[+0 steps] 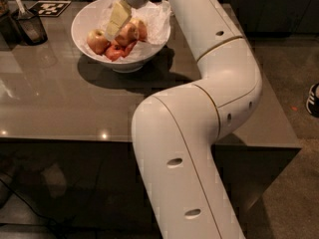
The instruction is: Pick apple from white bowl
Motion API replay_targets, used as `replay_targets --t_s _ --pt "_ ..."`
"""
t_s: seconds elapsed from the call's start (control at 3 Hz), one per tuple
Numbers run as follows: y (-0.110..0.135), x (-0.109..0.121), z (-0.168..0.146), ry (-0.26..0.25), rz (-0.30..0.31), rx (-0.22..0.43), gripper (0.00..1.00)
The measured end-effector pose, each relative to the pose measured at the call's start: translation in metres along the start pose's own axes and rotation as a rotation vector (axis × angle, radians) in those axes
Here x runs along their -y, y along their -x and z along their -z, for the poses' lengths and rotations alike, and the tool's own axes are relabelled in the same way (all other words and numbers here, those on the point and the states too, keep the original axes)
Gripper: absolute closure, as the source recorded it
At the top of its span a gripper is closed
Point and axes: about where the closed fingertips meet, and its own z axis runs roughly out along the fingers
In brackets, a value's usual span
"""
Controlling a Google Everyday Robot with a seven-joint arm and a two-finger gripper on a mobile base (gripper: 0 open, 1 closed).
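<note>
One dark cup [31, 28] holding a utensil stands at the desk's [60, 98] 10 o'clock corner, with one black-and-white marker card [52, 8] just beyond it. One white bowl [82, 21], lined with crinkled plastic [155, 18], sits toward 12 o'clock. Inside it are one golden-yellow apple [97, 40] at 9 o'clock, at least two small dark-red apples [113, 52] at 6, and the apple [129, 34], pinkish-red, near the centre. The tool [116, 23] hangs over the apple's 10 o'clock side and partly covers it; I cannot tell how far open it is or whether it grips anything. One white arm [219, 73] crosses the desk's right half. One shoe [314, 99] shows at 3 o'clock.
</note>
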Motion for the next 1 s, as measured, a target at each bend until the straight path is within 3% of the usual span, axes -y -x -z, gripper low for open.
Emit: replay_targets --t_s 1.0 --pt "-0.023 0.003 -0.030 0.070 -0.106 0.001 0.00"
